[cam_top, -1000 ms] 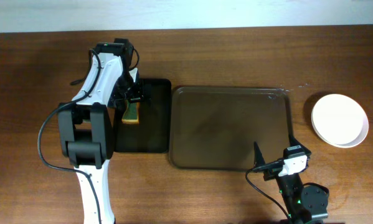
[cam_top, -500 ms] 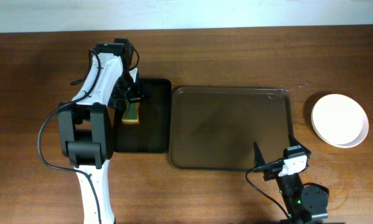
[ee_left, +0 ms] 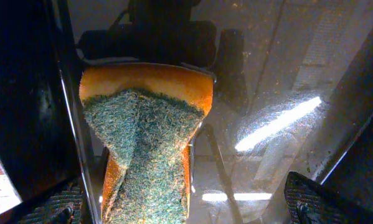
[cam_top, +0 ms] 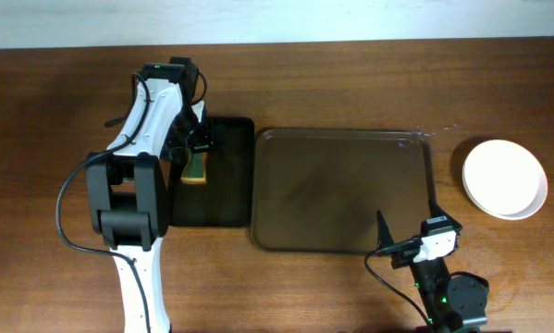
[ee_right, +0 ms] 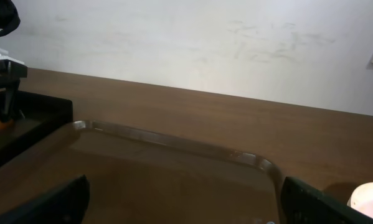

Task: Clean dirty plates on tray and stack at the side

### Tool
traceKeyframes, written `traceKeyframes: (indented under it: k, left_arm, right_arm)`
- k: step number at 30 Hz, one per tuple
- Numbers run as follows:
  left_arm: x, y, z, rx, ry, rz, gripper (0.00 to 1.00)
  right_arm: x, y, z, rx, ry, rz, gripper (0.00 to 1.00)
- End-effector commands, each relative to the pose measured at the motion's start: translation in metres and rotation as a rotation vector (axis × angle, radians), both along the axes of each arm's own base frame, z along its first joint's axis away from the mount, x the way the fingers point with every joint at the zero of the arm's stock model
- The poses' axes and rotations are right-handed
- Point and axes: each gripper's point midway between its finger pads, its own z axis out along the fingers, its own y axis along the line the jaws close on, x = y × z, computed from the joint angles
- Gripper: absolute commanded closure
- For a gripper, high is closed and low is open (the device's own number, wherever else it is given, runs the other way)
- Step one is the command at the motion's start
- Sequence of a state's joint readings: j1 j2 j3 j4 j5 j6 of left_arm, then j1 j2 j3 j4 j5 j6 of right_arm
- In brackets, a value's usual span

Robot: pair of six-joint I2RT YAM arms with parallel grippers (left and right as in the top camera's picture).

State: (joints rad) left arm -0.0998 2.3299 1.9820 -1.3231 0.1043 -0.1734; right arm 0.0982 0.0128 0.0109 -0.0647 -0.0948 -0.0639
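**White plates (cam_top: 503,178) stacked aside, brown tray (cam_top: 341,190) bare**

The plates sit on the table (cam_top: 55,139) right of the brown tray, well apart from it, showing no smears, so the cleaning looks finished. Left gripper (cam_top: 195,146) hangs open above the green-and-orange sponge (ee_left: 146,143) lying in the black tray (cam_top: 216,199), probably its resting place. Right gripper (cam_top: 406,222) hovers open and empty over the brown tray's near right corner.
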Motion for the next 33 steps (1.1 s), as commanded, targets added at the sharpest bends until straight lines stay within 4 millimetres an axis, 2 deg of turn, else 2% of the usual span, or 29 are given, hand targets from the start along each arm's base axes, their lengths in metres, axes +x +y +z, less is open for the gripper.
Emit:
traceKeyframes:
  k: [1,2,3,5,6,8,10,11,13,16,18,19,21,24,27,30,33]
  left_arm:
    - [0.009,0.003,0.039,0.013,-0.108,-0.005,0.00]
    - [0.012,0.008,0.054,0.042,-0.152,-0.006,0.00]
    - [0.013,0.015,0.083,0.074,-0.225,-0.003,0.00]
    - [0.007,0.029,0.152,0.122,-0.393,0.017,0.00]
    - [-0.003,0.037,0.191,0.140,-0.483,0.033,0.00]
    - [-0.034,0.053,0.270,0.149,-0.683,0.080,0.00]
    - [-0.070,0.068,0.319,0.152,-0.818,0.129,0.00]
    - [-0.098,0.076,0.333,0.151,-0.864,0.155,0.00]
    - [-0.146,0.082,0.331,0.132,-0.925,0.186,0.00]
    - [-0.173,0.074,0.311,0.078,-1.109,0.182,0.00]
    - [-0.175,0.069,0.302,0.045,-1.265,0.171,0.00]
    - [-0.175,0.065,0.299,0.017,-1.411,0.156,0.00]
    - [-0.177,0.059,0.301,-0.016,-1.592,0.133,0.00]
    - [-0.195,0.056,0.315,-0.037,-1.929,0.110,0.00]
    - [-0.206,0.056,0.309,-0.040,-2.056,0.104,0.00]
    - [-0.208,0.055,0.289,-0.042,-2.111,0.101,0.00]
    - [-0.204,0.056,0.264,-0.042,-2.093,0.102,0.00]
  right_arm:
    - [-0.001,0.003,-0.003,0.000,0.005,0.014,0.02]
    - [-0.001,0.003,-0.002,0.001,0.004,0.015,0.01]
    - [-0.001,0.003,-0.003,0.000,0.005,0.014,0.02]
    - [-0.001,0.003,-0.002,0.001,0.004,0.014,0.02]
    - [-0.001,0.003,-0.002,0.001,0.004,0.015,0.02]
    - [-0.001,0.003,-0.003,0.000,0.005,0.014,0.02]
    - [-0.001,0.003,-0.002,0.001,0.004,0.014,0.02]
    - [-0.001,0.003,-0.003,0.001,0.005,0.015,0.02]
    - [-0.001,0.003,-0.002,0.001,0.004,0.014,0.02]
    - [-0.001,0.003,-0.002,0.001,0.004,0.015,0.02]
    - [-0.001,0.003,-0.002,0.001,0.004,0.014,0.02]
    - [-0.001,0.003,-0.002,0.001,0.004,0.015,0.02]
    - [-0.001,0.003,-0.003,0.001,0.005,0.015,0.01]
    - [-0.001,0.003,-0.003,0.000,0.005,0.014,0.02]
    - [-0.001,0.003,-0.002,0.001,0.004,0.015,0.02]
    - [-0.001,0.003,-0.002,0.001,0.004,0.015,0.02]
    - [-0.001,0.003,-0.002,0.001,0.004,0.014,0.02]
